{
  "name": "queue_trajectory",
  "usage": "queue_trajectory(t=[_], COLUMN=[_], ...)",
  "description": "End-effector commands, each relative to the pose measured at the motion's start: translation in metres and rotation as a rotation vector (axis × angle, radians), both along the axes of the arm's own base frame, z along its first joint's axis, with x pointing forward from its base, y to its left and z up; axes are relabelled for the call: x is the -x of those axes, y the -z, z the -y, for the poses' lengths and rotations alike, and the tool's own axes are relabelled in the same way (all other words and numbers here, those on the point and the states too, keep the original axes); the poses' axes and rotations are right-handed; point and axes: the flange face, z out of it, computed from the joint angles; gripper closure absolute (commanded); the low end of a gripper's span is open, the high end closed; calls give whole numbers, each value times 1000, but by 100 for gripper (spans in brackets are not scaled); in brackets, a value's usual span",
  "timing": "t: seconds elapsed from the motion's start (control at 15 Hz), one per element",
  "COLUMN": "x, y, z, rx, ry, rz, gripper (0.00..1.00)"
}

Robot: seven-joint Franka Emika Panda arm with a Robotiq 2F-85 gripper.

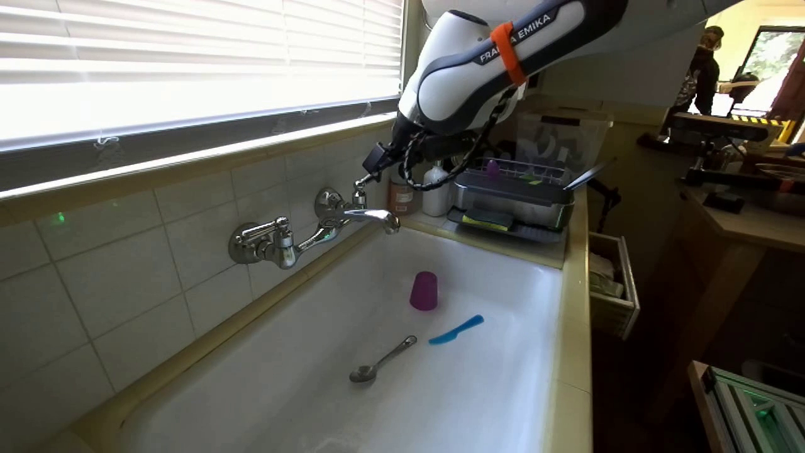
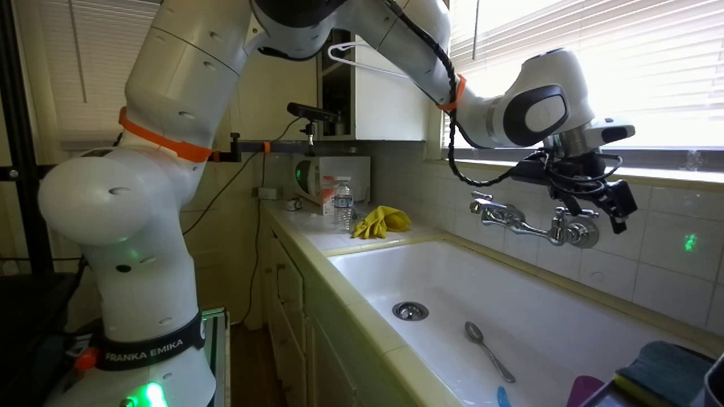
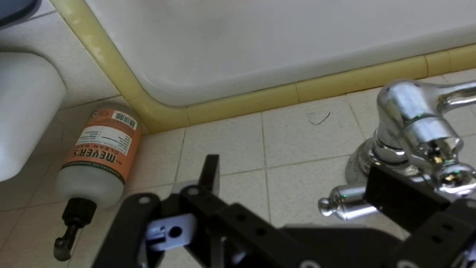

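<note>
"FRANKA EMIKA" on arm point(image 1: 468, 88) and base band point(image 2: 148, 350), "MEYER'S CLEAN DAY" on pump bottle point(image 3: 102, 150)

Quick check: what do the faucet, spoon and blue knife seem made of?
Faucet: likely chrome-plated metal, polished; sharp mirror-like highlights. Spoon: probably stainless steel; grey metallic sheen, though its exact finish is unclear. Knife: likely plastic, smooth-looking; one even bright blue end to end.

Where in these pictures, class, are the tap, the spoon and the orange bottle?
Tap point(image 1: 363, 215): in an exterior view, on its spout.
Spoon point(image 1: 389, 357): in an exterior view, on its handle.
Orange bottle point(image 3: 101, 153): in the wrist view, on its label.
</note>
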Motion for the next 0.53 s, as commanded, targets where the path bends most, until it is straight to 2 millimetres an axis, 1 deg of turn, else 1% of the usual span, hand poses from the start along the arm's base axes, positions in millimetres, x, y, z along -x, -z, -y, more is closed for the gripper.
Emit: queue_trajectory(t=[0.0, 0.2, 0.47], x=[-15, -17, -2], y=[2, -1, -12], z=[17, 23, 28], rx=[-2, -6, 5], ry=[64, 85, 66], rz=[101, 126, 71], gripper=[0, 0, 0])
